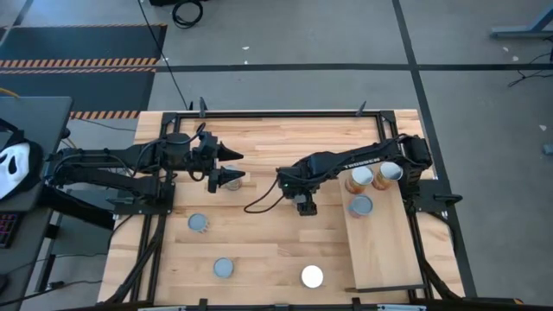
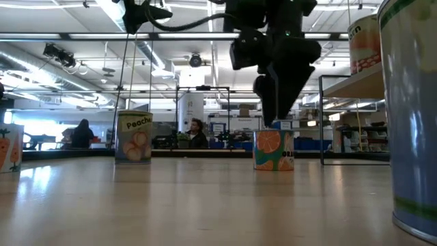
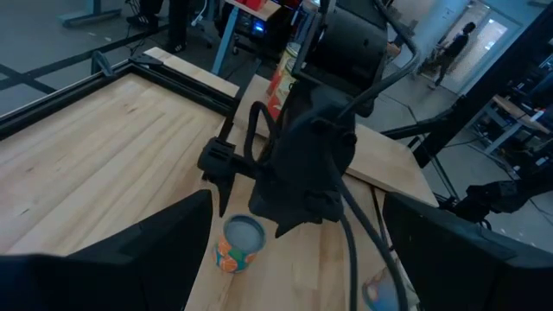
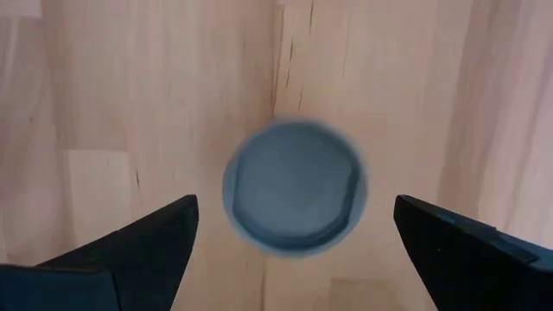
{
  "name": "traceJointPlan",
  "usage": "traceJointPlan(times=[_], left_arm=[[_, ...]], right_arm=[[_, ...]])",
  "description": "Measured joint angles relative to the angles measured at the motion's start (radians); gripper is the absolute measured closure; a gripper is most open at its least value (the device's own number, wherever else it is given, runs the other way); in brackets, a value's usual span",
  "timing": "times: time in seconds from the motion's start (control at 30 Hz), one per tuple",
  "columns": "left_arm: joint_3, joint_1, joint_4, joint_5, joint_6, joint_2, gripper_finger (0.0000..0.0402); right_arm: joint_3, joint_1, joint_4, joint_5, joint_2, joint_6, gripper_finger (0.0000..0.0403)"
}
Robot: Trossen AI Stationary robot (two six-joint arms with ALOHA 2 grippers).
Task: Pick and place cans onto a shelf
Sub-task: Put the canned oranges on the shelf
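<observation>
My right gripper [image 1: 304, 206] points straight down over the middle of the table, open. It stands just above an orange-labelled can [image 2: 273, 150] that is upright on the table. In the right wrist view the can's grey round top [image 4: 295, 188] lies between the two spread fingers, and the gripper [image 4: 295, 207] touches nothing. My left gripper [image 1: 232, 167] is open and empty at the left, beside a peach-labelled can [image 2: 134, 137]. The shelf [image 1: 389, 250] lies flat at the table's right and bears three cans [image 1: 361, 206] at its far end.
Three more cans stand on the table's near part: two grey-topped [image 1: 199, 223] [image 1: 224, 268] and one white-topped [image 1: 312, 276]. A black cable [image 1: 259, 203] loops beside my right gripper. The shelf's near half is bare. People show in the room far behind.
</observation>
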Motion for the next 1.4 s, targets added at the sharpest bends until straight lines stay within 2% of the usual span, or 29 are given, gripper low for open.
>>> traceJointPlan(times=[0.2,0.43,0.53,0.8,0.93,1.2,1.4], left_arm=[[0.0,0.0,0.0,0.0,0.0,0.0,0.0056],[0.0,0.0,0.0,0.0,0.0,0.0,0.0056],[0.0,0.0,0.0,0.0,0.0,0.0,0.0056],[0.0,0.0,0.0,0.0,0.0,0.0,0.0056],[0.0,0.0,-0.001,0.0,0.0,0.0,0.0056],[0.0,0.0,0.0,0.0,0.0,0.0,0.0056],[0.0,0.0,0.0,0.0,0.0,0.0,0.0056]], right_arm=[[-0.071,0.002,0.084,-0.013,-0.091,0.107,0.0014],[-0.095,-0.021,0.182,0.011,-0.128,0.066,0.0005],[-0.096,-0.031,0.177,0.008,-0.111,0.032,0.0004],[-0.097,-0.039,0.195,-0.117,-0.049,-0.045,0.0004],[-0.097,-0.032,0.208,-0.062,-0.004,-0.079,0.0003],[-0.098,-0.032,0.185,-0.047,0.057,-0.076,0.0011],[-0.098,-0.032,0.139,-0.042,0.069,-0.103,0.0056]])
